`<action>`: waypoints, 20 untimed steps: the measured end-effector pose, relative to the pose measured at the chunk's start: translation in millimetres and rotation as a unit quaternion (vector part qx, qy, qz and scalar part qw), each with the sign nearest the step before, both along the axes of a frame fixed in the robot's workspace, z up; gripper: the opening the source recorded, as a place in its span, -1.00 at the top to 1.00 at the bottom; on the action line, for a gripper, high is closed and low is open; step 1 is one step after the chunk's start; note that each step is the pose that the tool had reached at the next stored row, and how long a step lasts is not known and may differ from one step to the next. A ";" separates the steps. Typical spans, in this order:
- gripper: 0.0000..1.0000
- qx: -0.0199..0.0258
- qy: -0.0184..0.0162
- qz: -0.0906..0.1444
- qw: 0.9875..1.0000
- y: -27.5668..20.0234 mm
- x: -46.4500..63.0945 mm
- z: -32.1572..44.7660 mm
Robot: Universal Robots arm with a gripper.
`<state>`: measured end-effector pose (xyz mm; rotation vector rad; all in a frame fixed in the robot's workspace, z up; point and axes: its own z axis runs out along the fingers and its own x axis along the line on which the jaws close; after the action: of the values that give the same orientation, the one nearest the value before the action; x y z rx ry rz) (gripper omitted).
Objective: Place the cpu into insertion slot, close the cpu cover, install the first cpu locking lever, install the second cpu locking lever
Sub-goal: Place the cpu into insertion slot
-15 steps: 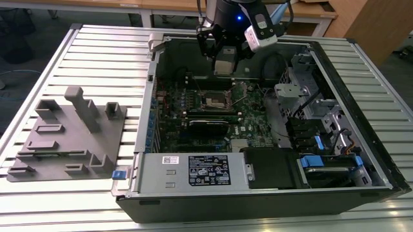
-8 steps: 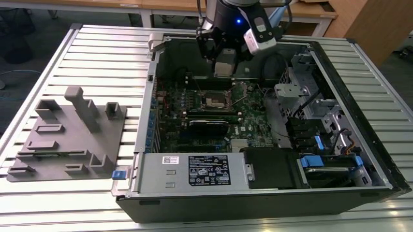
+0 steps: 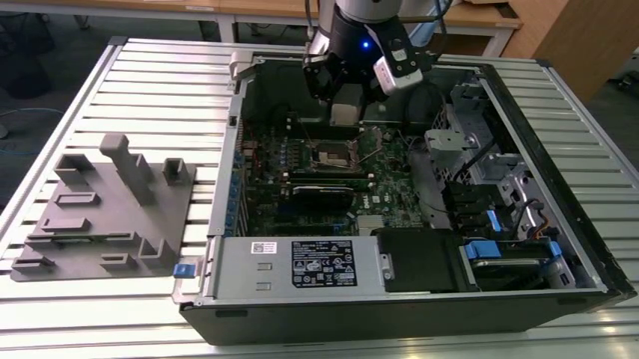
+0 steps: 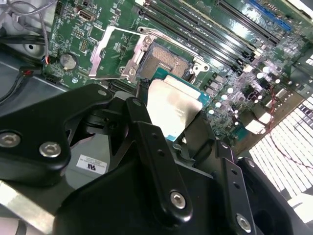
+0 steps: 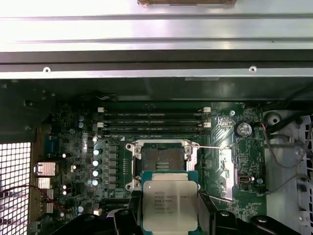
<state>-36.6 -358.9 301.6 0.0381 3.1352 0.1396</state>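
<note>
My gripper (image 3: 343, 114) hangs inside the open computer case, shut on the cpu (image 3: 345, 112). In both wrist views the cpu (image 5: 169, 203) (image 4: 173, 110) shows as a flat silvery square with a green edge, clamped between black fingers (image 5: 131, 218). It hovers above the motherboard, just off one side of the insertion slot (image 5: 161, 164) (image 4: 164, 61) (image 3: 333, 153), which lies bare and dark. The cpu cover (image 5: 226, 169) (image 4: 115, 51) is swung open beside the socket. Two thin wire levers (image 5: 215, 147) stand released near the cover.
Long black memory slots (image 5: 154, 122) run along the socket's far side. A black card (image 3: 322, 196) and a power supply box (image 3: 299, 263) sit nearer the case front. A grey fixture block (image 3: 105, 213) rests on the slatted table at the exterior view's left. Drive bays (image 3: 499, 194) fill the case's right.
</note>
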 end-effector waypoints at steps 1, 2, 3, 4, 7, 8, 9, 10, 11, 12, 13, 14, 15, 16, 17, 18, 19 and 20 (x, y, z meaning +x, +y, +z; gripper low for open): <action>-0.08 0.000 0.000 0.000 1.000 0.0 -0.2 -1.8; -0.08 0.000 0.000 0.000 1.000 0.0 -0.4 -3.6; -0.08 0.000 0.000 0.001 1.000 0.0 -0.6 -5.4; -0.08 0.000 0.000 0.001 1.000 0.0 -0.8 -7.2; -0.08 0.000 -0.001 0.002 1.000 0.0 -1.4 -11.9; -0.08 0.000 -0.001 0.003 1.000 0.0 -1.7 -13.4; -0.08 0.000 -0.001 0.003 1.000 0.0 -2.0 -15.0; -0.08 0.000 -0.001 0.004 1.000 0.0 -2.4 -16.6; -0.08 0.000 -0.002 0.004 1.000 0.0 -2.8 -18.4; -0.08 0.000 -0.002 0.005 1.000 0.0 -3.2 -20.0; -0.08 0.000 -0.002 0.005 1.000 0.0 -3.6 -21.7; -0.08 0.000 -0.002 0.006 1.000 0.0 -4.0 -23.4; -0.08 0.000 -0.002 0.006 1.000 0.0 -4.4 -25.1; -0.08 0.000 -0.002 0.006 1.000 0.0 -4.8 -26.8; -0.08 0.000 -0.002 0.007 1.000 0.0 -5.1 -28.3; -0.08 0.000 -0.002 0.007 1.000 0.0 -5.5 -29.7; -0.08 0.000 -0.003 0.008 1.000 0.0 -5.8 -31.3; -0.08 0.000 -0.003 0.009 1.000 -0.1 -6.1 -32.7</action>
<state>-42.7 -358.9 268.9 0.0109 3.1303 0.1396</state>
